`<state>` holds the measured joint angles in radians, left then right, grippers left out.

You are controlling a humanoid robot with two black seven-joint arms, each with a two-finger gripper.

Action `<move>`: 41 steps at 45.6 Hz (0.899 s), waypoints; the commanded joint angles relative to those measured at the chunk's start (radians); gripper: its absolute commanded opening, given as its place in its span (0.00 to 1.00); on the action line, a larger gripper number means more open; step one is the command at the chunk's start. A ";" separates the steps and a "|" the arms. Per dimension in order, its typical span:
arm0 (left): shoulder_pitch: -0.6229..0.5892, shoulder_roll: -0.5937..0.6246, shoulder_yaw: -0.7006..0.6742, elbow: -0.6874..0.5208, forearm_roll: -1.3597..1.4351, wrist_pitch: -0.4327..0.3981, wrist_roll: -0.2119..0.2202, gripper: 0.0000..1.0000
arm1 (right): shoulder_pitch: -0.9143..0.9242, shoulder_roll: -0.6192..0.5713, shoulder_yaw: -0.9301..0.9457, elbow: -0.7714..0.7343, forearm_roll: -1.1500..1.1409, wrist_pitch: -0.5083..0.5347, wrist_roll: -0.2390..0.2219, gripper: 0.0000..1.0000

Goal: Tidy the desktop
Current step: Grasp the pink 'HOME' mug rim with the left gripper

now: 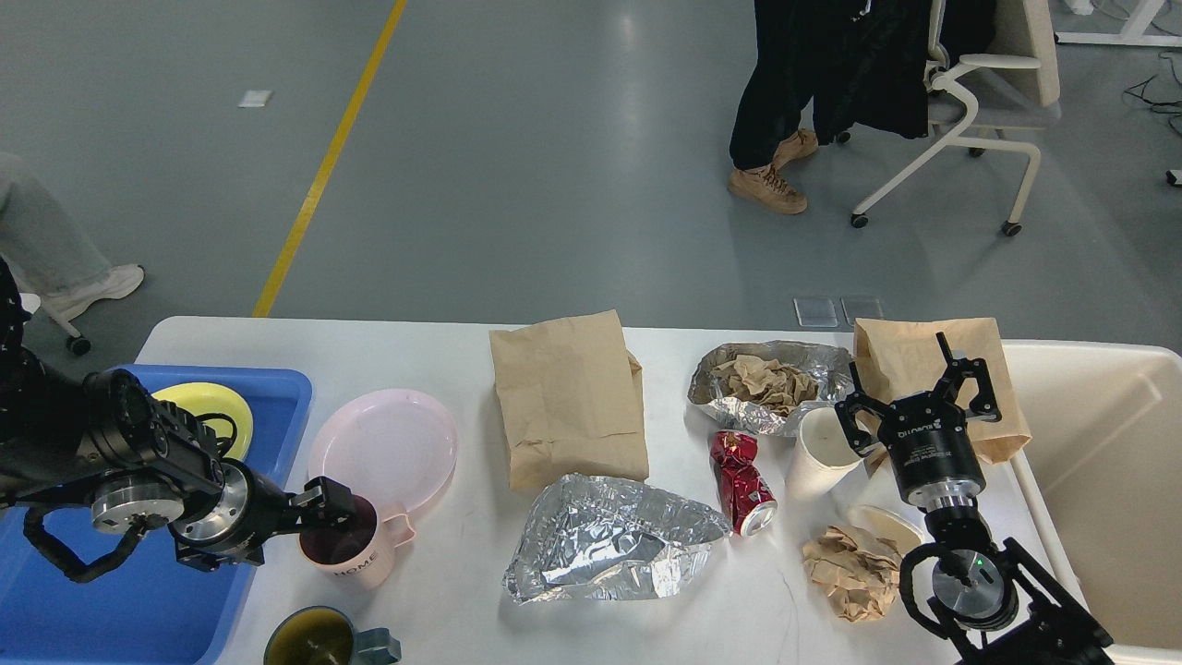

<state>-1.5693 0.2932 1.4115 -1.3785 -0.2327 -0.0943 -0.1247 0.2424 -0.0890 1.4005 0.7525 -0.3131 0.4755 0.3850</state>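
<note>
The white desktop holds dishes and litter. My left gripper is at the left rim of a pink mug; one dark finger seems to reach inside it, and I cannot tell whether it grips. A pink plate lies just behind the mug. My right gripper is open, fingers spread over a brown paper bag, beside a white paper cup. A crushed red can, crumpled brown paper and a foil sheet lie between the arms.
A blue tray at the left holds a yellow plate. A green mug stands at the front edge. A larger brown bag lies mid-table, with foil holding paper to its right. A cream bin stands at the right. A person and chair are beyond.
</note>
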 commanded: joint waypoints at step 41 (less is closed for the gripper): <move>0.044 -0.035 -0.042 -0.001 -0.007 -0.002 0.108 0.00 | 0.000 0.000 0.000 0.001 0.000 0.000 0.000 1.00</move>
<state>-1.5217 0.2566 1.3717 -1.3791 -0.2389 -0.0617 -0.0295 0.2424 -0.0890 1.4005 0.7529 -0.3128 0.4755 0.3850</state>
